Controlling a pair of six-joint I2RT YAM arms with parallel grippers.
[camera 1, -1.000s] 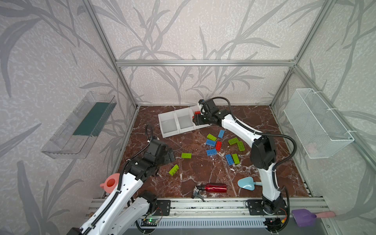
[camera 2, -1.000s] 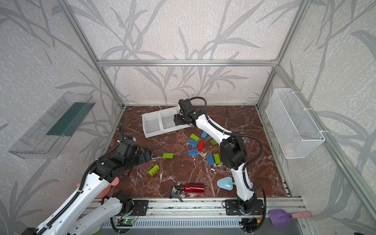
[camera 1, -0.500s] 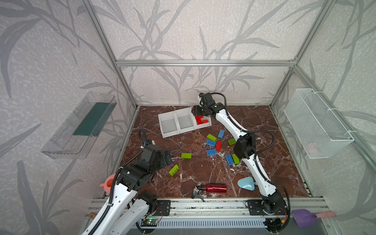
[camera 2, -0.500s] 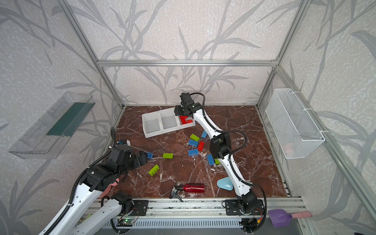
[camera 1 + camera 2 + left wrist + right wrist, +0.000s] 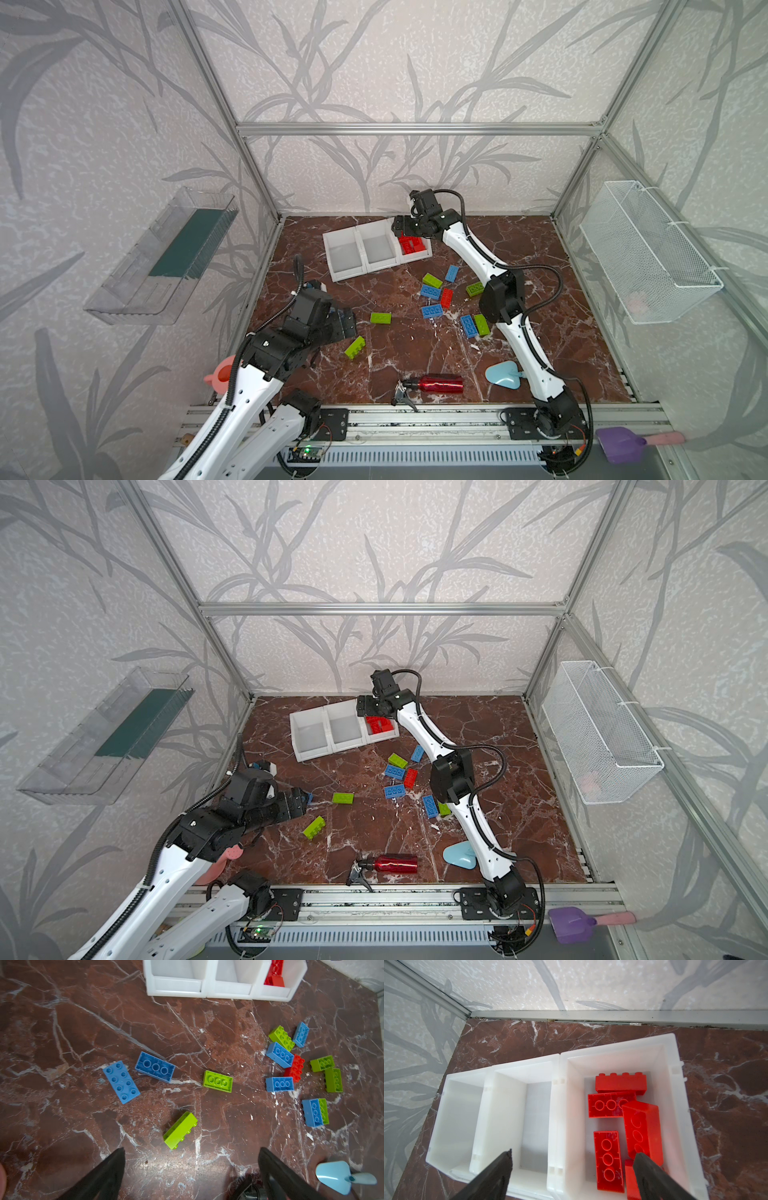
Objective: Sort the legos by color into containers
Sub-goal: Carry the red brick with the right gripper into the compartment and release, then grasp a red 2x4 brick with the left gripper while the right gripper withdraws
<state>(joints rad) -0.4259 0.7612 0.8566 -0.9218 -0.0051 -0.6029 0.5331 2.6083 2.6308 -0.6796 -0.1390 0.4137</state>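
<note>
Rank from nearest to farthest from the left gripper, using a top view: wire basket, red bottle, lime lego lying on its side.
1. Lime lego, just beside the left gripper.
2. Red bottle, near the front rail.
3. Wire basket, on the right wall.

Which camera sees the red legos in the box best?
The right wrist view: it looks down into the end bin, so the red legos show big. Both top views show them tiny. The left wrist view shows only a few, cut off at its edge.

Three joined white bins (image 5: 348, 272) sat near the table's (image 5: 415, 353) back edge. Red bricks (image 5: 608, 1155) lay jumbled in the right-end bin. Blue bricks (image 5: 154, 1067), green bricks (image 5: 217, 1081) and one red brick (image 5: 295, 1068) lay scattered mid-table.
</note>
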